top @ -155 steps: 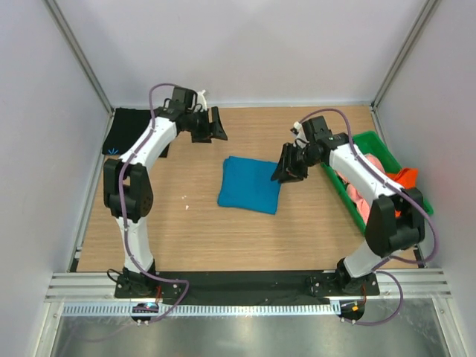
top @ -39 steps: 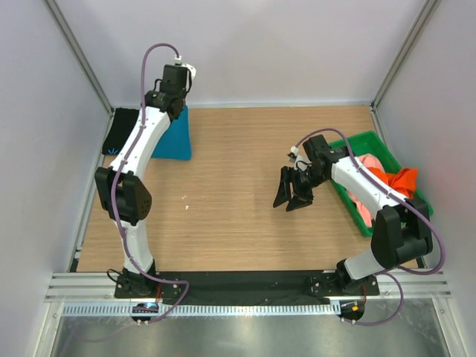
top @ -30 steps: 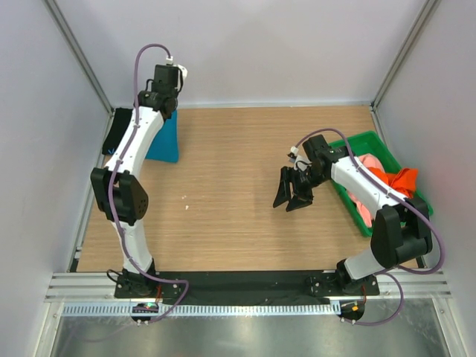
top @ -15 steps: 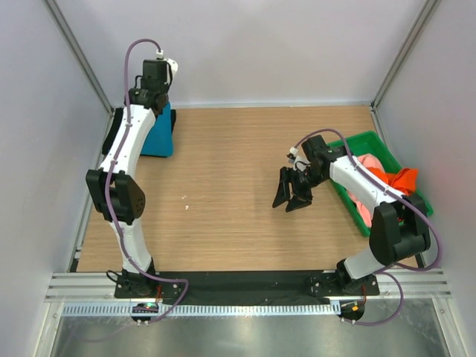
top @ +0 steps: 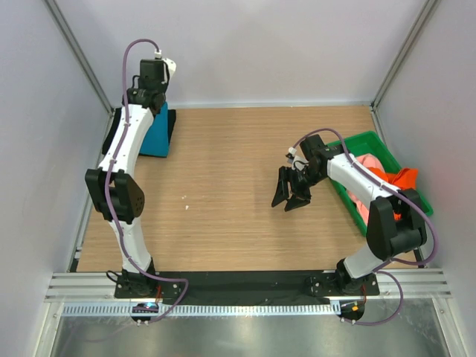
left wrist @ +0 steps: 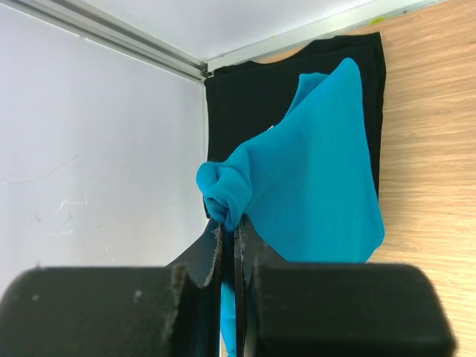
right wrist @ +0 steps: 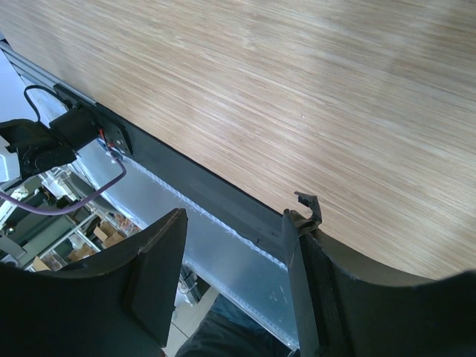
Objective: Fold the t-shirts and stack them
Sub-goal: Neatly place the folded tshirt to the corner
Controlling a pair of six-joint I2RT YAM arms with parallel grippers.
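The teal-blue t-shirt (top: 157,134) hangs bunched from my left gripper (left wrist: 229,230), which is shut on a fold of it. In the left wrist view the teal cloth (left wrist: 320,186) drapes over the folded black t-shirt (left wrist: 253,97) lying in the far left corner (top: 118,132). My right gripper (top: 290,195) hovers open and empty over the bare table, right of centre; between its fingers (right wrist: 160,275) only the table's near edge shows. A pink t-shirt (top: 368,161) and an orange t-shirt (top: 399,178) lie crumpled in the green tray.
The green plastic tray (top: 372,137) stands at the right edge, against the right wall. White walls and metal frame posts close in the back and both sides. A black strip and a metal rail run along the near edge.
My left arm has carried the teal-blue t-shirt from the table's middle to the far left corner, over the black one. The right gripper drew back slightly and stays open.
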